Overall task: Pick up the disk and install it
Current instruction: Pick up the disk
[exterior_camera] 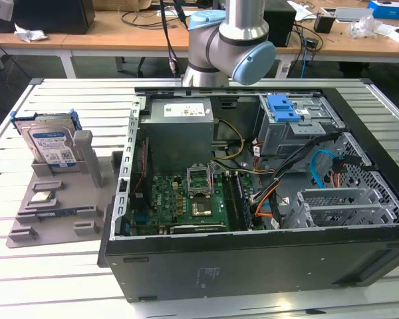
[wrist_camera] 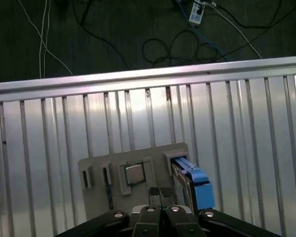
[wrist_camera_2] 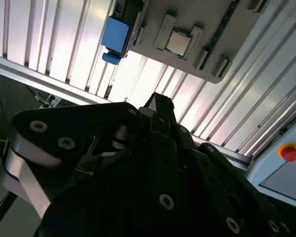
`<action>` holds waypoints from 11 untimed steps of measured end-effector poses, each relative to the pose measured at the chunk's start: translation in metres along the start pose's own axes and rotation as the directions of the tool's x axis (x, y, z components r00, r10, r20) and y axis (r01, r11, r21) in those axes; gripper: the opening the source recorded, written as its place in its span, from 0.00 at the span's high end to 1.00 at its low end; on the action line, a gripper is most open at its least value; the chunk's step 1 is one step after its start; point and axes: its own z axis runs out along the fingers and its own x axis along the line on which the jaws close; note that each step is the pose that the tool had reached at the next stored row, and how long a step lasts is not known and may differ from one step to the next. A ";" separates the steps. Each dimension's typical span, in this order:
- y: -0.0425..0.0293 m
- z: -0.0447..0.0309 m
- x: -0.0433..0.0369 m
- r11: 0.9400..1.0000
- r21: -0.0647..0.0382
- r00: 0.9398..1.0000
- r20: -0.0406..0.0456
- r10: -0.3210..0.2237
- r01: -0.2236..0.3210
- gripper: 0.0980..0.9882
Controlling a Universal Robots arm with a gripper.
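The disk (exterior_camera: 53, 143), a silver drive with a white-and-blue label in a blue bracket, stands on edge in a grey holder (exterior_camera: 53, 212) on the slatted table, at the exterior view's left. In the first wrist view I look down on the disk (wrist_camera: 192, 183) edge-on. My gripper (wrist_camera: 160, 191) hangs well above the holder (wrist_camera: 103, 165), its two fingertips pressed together with nothing between them. The second wrist view shows the dark gripper (wrist_camera_2: 158, 102) body, with the disk's blue bracket (wrist_camera_2: 116, 34) far beyond it.
An open computer case (exterior_camera: 253, 252) lies on the table beside the holder, with a motherboard (exterior_camera: 186, 199), loose cables and a blue latch on a grey drive cage (exterior_camera: 282, 109). A small square silver chip (wrist_camera: 134, 174) rests on the holder. Desks stand behind.
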 end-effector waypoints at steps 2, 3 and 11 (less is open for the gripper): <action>0.0000 0.0000 0.0000 1.000 -0.001 1.000 -0.001 -0.024 0.024 0.99; 0.0000 0.0000 0.0000 0.999 -0.001 0.999 -0.002 -0.042 0.042 0.99; 0.0000 0.0000 0.0000 0.994 -0.003 0.994 -0.005 -0.108 0.108 0.99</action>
